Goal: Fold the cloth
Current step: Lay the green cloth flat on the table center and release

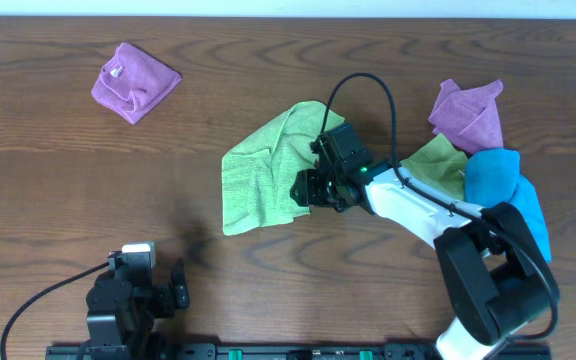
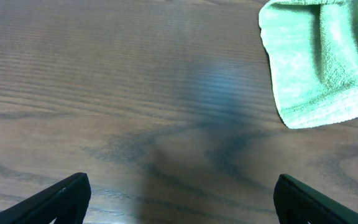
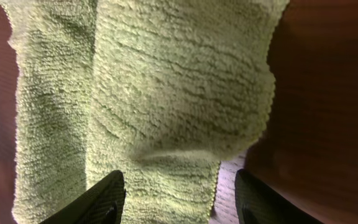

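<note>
The cloth [image 1: 258,180] lies rumpled in the middle of the table [image 1: 68,180], 1 flap doubled over. The right gripper [image 1: 313,188] hovers on it, fingers spread, probably gripping nothing yet. It should pinch only the top layer at its edge. The left gripper [image 1: 175,285] waits spread, well apart.

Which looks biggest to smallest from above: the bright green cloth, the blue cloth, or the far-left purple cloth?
1. bright green cloth
2. blue cloth
3. far-left purple cloth
The last two look close; the arm covers part of the blue one.
</note>
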Robot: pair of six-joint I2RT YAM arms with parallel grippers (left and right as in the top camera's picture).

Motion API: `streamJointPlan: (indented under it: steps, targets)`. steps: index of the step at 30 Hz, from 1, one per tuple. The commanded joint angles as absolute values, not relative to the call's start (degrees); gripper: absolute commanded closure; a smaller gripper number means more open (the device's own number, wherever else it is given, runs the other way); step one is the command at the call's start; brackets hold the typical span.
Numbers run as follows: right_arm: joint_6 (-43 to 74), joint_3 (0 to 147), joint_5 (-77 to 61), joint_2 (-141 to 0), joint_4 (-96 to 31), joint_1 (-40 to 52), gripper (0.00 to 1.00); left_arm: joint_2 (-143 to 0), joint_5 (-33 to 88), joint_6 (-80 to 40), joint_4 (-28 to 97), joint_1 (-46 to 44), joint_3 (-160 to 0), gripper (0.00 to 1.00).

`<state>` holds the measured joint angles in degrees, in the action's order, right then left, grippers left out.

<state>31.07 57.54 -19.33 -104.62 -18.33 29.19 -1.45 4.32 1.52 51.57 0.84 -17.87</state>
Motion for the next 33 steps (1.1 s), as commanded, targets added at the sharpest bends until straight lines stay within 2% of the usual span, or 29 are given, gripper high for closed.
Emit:
streamJointPlan:
  steps: [1, 6, 8, 10, 13, 15, 16, 19, 20, 21, 22, 23, 25, 33]
  targets:
    - [31.7, 57.2, -19.9, -105.1, -17.6, 29.1, 0.43, -1.2, 4.1, 1.7, 51.9, 0.6, -17.5, 0.05]
    - [32.3, 57.2, -19.8, -106.4, -15.6, 30.0, 0.44, -1.2, 4.1, 1.7, 51.7, 0.6, -17.5, 0.05]
    - [32.4, 57.2, -20.0, -106.9, -15.1, 30.1, 0.48, -1.2, 4.1, 1.7, 51.7, 0.6, -17.5, 0.05]
    - [32.3, 57.2, -19.9, -107.0, -14.7, 30.3, 0.57, -1.2, 4.1, 1.7, 51.7, 0.6, -17.5, 0.05]
    - [32.3, 57.3, -20.0, -107.0, -13.6, 30.4, 0.78, -1.2, 4.6, 1.7, 51.6, 0.6, -17.5, 0.05]
    - [32.3, 57.3, -20.4, -106.9, -13.8, 30.4, 0.98, -1.2, 4.6, 1.1, 51.1, 0.6, -17.5, 0.05]
    - [32.3, 57.3, -20.4, -106.7, -13.9, 30.4, 0.99, -1.2, 4.6, 1.1, 50.7, 0.6, -17.5, 0.05]
    - [32.1, 57.3, -20.3, -104.9, -14.6, 30.3, 0.98, -1.2, 4.6, 1.1, 50.3, 0.6, -17.5, 0.05]
    - [32.1, 57.3, -20.2, -104.1, -15.0, 30.3, 0.95, -1.2, 4.6, 1.1, 50.3, 0.6, -17.5, 0.05]
    - [32.1, 57.3, -19.4, -103.2, -16.0, 30.3, 0.74, -1.2, 4.6, 1.1, 50.3, 0.6, -17.5, 0.05]
    - [31.7, 57.3, -18.6, -102.7, -16.7, 30.3, 0.65, -1.2, 4.6, 1.1, 50.3, 0.6, -17.5, 0.05]
    - [31.1, 57.3, -17.5, -102.3, -17.4, 30.3, 0.58, -1.2, 4.6, 1.1, 50.3, 0.6, -17.5, 0.05]
    - [30.4, 57.3, -14.2, -102.0, -19.2, 30.3, 0.51, -1.2, 4.5, 1.1, 50.3, 0.6, -17.5, 0.05]
    - [28.0, 57.3, -9.8, -102.7, -20.3, 30.3, 0.5, -1.2, 4.6, 1.1, 50.3, 0.6, -17.5, 0.05]
